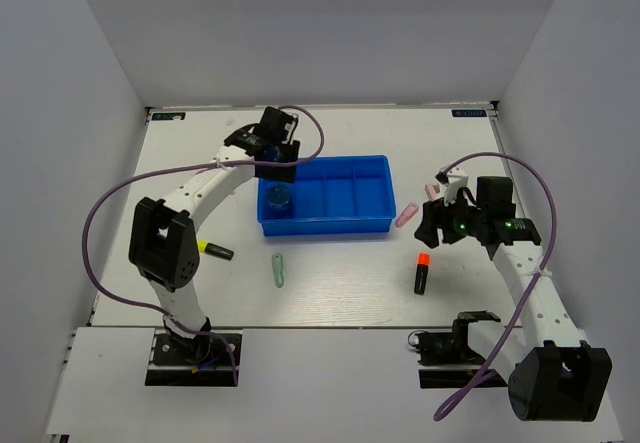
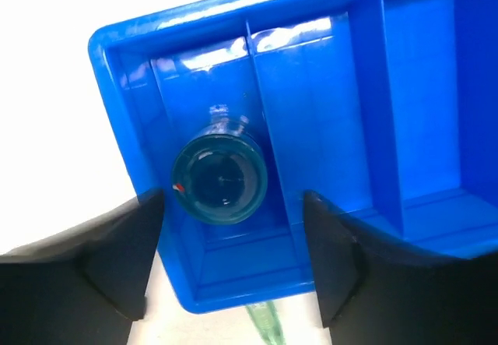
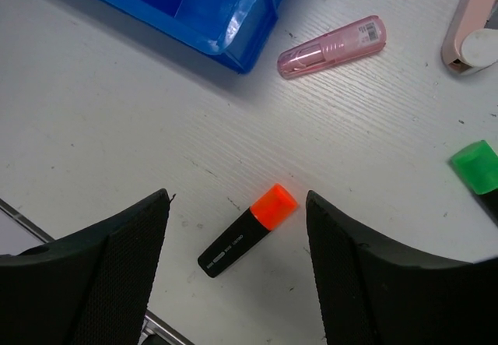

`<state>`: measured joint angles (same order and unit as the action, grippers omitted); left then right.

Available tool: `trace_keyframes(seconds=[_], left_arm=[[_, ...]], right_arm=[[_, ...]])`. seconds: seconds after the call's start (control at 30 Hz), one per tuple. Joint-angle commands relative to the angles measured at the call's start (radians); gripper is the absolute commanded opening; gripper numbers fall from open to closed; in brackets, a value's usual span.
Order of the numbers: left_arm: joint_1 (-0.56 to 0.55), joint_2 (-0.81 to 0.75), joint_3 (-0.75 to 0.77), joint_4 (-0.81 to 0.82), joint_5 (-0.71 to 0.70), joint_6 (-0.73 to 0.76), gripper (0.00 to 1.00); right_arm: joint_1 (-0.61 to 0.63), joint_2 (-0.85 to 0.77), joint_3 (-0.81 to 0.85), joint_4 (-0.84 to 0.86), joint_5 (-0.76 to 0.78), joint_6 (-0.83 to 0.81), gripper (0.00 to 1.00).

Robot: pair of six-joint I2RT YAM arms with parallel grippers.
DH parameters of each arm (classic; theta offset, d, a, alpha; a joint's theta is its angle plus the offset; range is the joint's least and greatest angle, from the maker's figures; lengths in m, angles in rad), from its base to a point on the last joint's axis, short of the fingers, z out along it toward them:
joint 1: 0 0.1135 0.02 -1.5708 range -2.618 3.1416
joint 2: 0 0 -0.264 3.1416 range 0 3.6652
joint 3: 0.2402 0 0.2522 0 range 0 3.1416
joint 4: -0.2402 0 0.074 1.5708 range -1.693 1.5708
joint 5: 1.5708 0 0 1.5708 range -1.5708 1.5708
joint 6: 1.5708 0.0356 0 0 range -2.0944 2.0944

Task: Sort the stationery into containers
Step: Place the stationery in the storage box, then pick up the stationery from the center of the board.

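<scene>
The blue tray lies mid-table. A translucent blue roll sits in its leftmost compartment. My left gripper hangs open above that end, its fingers apart from the roll. My right gripper stands open over the table, with an orange-capped black marker lying on the table below its gap, untouched. A pink tube lies by the tray's right end. A pale green tube lies in front of the tray.
A yellow-capped marker lies by the left arm. A green-capped marker and a pink-and-white item lie to the right of my right gripper. The tray's corner is close on its far left. White walls surround the table.
</scene>
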<state>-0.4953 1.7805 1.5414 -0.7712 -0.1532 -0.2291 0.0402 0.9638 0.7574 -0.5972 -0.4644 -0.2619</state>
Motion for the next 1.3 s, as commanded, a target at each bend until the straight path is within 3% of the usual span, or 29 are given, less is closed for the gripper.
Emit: trace_keyframes(seconds=[0.0,0.03,0.1,0.13,0.17,0.2,0.23,0.3,0.33,0.37,0.4,0.5,0.67,0.77,1.07,1.27], left_arm=[[-0.006,-0.067,0.014,-0.023,-0.019,0.002,0.53],[-0.008,-0.082,0.005,-0.025,-0.014,-0.012,0.35],[-0.043,-0.163,-0.007,-0.049,-0.026,-0.019,0.00],[-0.057,-0.190,-0.042,-0.068,-0.037,-0.021,0.00],[-0.098,-0.281,-0.058,-0.083,-0.113,-0.027,0.00],[-0.141,-0.312,-0.097,-0.111,-0.141,-0.044,0.02],[-0.181,-0.349,-0.150,-0.147,-0.185,-0.085,0.14],[-0.230,-0.508,-0.264,-0.158,-0.213,-0.165,0.59],[-0.248,-0.550,-0.309,-0.160,-0.215,-0.186,0.65],[-0.276,-0.666,-0.433,-0.161,-0.212,-0.244,0.71],[-0.301,-0.705,-0.478,-0.157,-0.201,-0.263,0.75],[-0.334,-0.846,-0.642,-0.152,-0.203,-0.337,0.79],[-0.367,-0.951,-0.809,-0.166,-0.195,-0.397,0.82],[-0.394,-0.967,-0.842,-0.168,-0.206,-0.421,0.83],[-0.425,-0.963,-0.928,-0.123,-0.227,-0.472,0.83],[-0.434,-0.940,-0.932,-0.091,-0.220,-0.478,0.82]], right_arm=[[-0.002,0.003,0.037,0.031,0.053,0.024,0.72],[0.000,0.009,0.028,0.046,0.193,0.080,0.56],[0.001,0.065,0.029,0.126,0.303,0.113,0.31],[0.001,0.093,0.055,0.135,0.434,0.139,0.24],[0.003,0.127,0.103,0.125,0.460,0.147,0.18],[0.000,0.250,0.130,0.107,0.504,0.157,0.18],[-0.002,0.292,0.184,0.087,0.547,0.165,0.18],[0.000,0.442,0.247,0.088,0.560,0.123,0.28],[-0.003,0.472,0.266,0.099,0.567,0.109,0.39],[-0.002,0.548,0.308,0.111,0.567,0.058,0.58],[-0.002,0.571,0.324,0.128,0.563,0.044,0.64],[-0.003,0.697,0.394,0.154,0.558,-0.014,0.80],[-0.005,0.851,0.575,0.105,0.537,-0.028,0.86],[-0.002,0.898,0.600,0.106,0.483,-0.033,0.86],[-0.003,1.004,0.655,0.073,0.395,-0.008,0.59],[-0.005,1.029,0.668,0.042,0.425,-0.011,0.55]])
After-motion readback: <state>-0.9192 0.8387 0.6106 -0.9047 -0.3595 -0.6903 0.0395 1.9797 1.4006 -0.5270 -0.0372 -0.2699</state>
